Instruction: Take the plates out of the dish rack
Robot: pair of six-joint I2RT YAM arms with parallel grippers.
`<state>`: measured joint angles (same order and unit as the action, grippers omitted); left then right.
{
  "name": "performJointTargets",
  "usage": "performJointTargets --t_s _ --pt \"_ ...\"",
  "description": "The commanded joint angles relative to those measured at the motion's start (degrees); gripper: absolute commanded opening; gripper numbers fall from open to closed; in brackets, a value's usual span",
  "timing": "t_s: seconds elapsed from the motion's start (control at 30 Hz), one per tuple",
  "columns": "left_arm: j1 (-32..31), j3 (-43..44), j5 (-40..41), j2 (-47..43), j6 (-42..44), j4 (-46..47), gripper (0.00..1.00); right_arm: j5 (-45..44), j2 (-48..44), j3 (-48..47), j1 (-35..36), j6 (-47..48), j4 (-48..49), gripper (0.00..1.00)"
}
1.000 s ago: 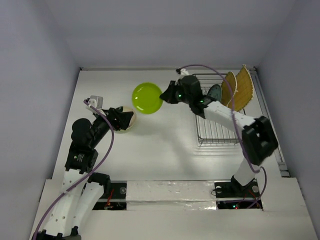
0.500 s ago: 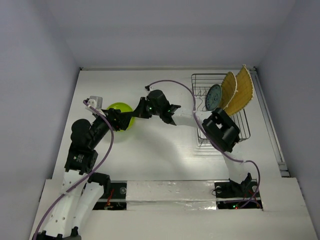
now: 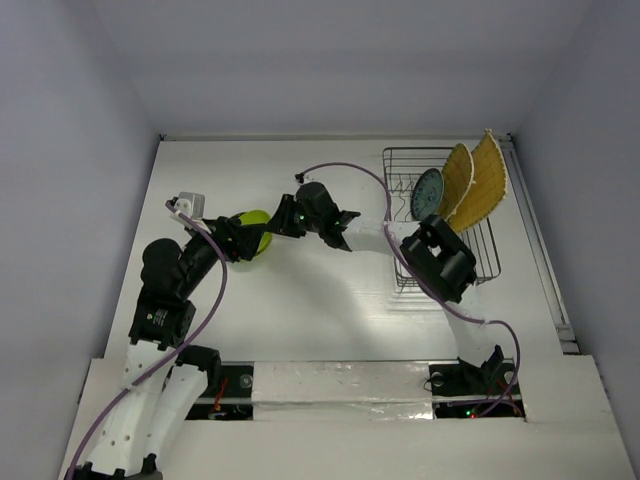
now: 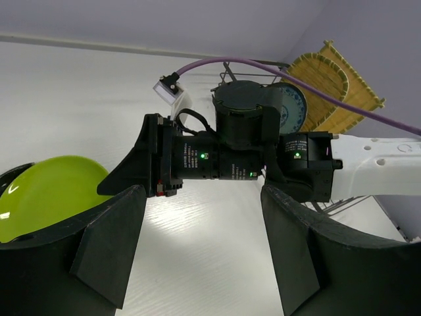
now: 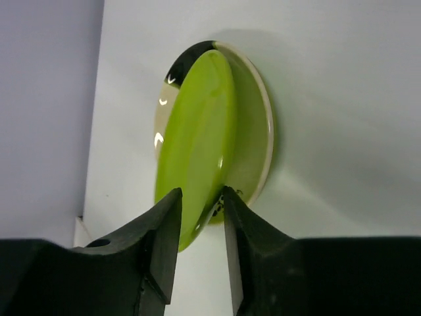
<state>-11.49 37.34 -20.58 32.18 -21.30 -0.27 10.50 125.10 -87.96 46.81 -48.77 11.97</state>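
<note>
the right tool [image 5: 200,195] pinches a lime-green plate [image 5: 194,138] by its rim, tilted over a cream-rimmed plate [image 5: 258,131]. the left tool [image 4: 200,204] is spread wide.

One lime-green plate and one cream plate, though the lower one is hard to judge; one teal plate [image 3: 428,193]; two bamboo plates [image 3: 486,178]; one wire rack [image 3: 432,266]; two robot arms [image 3: 170,290].

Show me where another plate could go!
Bare table lies in the near middle and at the far edge left of the dish rack. It is crowded where the right gripper holds the green plate beside the left gripper.
</note>
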Motion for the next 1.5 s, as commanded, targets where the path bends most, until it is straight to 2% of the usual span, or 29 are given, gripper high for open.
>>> performJointTargets --t_s 0.0,0.07,0.1,0.23,0.3,0.37,0.43,0.5,0.53,0.57,0.6,0.77,0.87,0.9,1.0,1.03,1.13,1.23,1.47 --pt "0.32 0.63 -0.43 -0.63 -0.06 2.38 0.67 -1.98 -0.20 -2.21 -0.05 -0.18 1.83 0.40" --pt "0.32 0.71 -0.34 -0.72 -0.06 2.38 0.67 -2.41 -1.51 -2.04 -0.05 0.34 1.83 0.49" --pt "0.32 0.71 -0.43 -0.72 -0.06 2.38 0.67 -2.59 -2.22 -1.25 -0.05 0.69 1.83 0.58" --pt "0.32 0.71 -0.34 -0.63 -0.06 2.38 0.67 -7.14 -7.23 0.60 0.48 4.03 0.26 0.76" --pt "0.32 0.71 -0.34 -0.46 -0.06 2.38 0.67 -9.52 -11.25 1.56 0.48 6.75 -1.41 0.80" --pt "0.32 0.71 -0.34 -0.54 0.03 2.38 0.67 -13.57 -14.34 3.67 0.48 8.95 -2.29 0.81" --pt "0.32 0.71 -0.34 -0.54 -0.06 2.38 0.67 -19.60 -19.59 6.90 0.48 12.02 -4.40 0.72" --pt "0.32 0.71 -0.34 -0.63 0.03 2.29 0.67 -24.97 -24.00 9.99 0.48 15.63 -6.16 0.33" --pt "0.32 0.71 -0.25 -0.54 -0.06 2.29 0.67 -30.05 -28.55 11.31 -0.48 16.51 -7.38 0.17" --pt "0.32 0.71 -0.25 -0.63 0.03 2.29 0.67 -31.75 -30.86 14.02 -1.10 18.69 -8.53 0.06" --pt "0.32 0.71 -0.34 -0.63 -0.06 2.29 0.67 -33.16 -33.05 15.35 -2.84 19.76 -10.28 0.00" --pt "0.32 0.80 -0.52 -0.63 0.03 2.47 0.64 -41.67 -45.80 21.34 -11.20 24.25 -18.54 0.00" --pt "0.32 0.71 -0.60 -0.63 -0.06 2.56 0.62 -46.52 -47.92 23.53 -17.16 26.53 -24.26 0.09" --pt "0.32 0.71 -0.60 -0.63 -0.14 2.56 0.61 -47.06 -48.45 24.15 -18.49 26.97 -24.71 0.24" --pt "0.32 0.63 -0.69 -0.28 -0.15 2.73 0.61 -44.97 -48.11 25.56 -22.89 28.12 -24.89 0.39" --pt "0.32 0.63 -0.78 -0.28 -0.23 2.82 0.61 -44.00 -47.85 26.00 -23.60 28.38 -24.45 0.42" --pt "0.32 0.63 -0.69 -0.10 -0.23 2.82 0.61 -43.28 -44.87 25.48 -25.36 28.47 -24.53 0.43" --pt "0.32 0.63 -0.52 -0.19 -0.06 2.65 0.61 -47.49 -41.01 23.28 -26.58 28.65 -26.64 0.43" --pt "0.32 0.71 -0.69 -0.19 -0.14 2.56 0.62 -47.59 -37.21 23.28 -29.13 28.56 -25.77 0.42"
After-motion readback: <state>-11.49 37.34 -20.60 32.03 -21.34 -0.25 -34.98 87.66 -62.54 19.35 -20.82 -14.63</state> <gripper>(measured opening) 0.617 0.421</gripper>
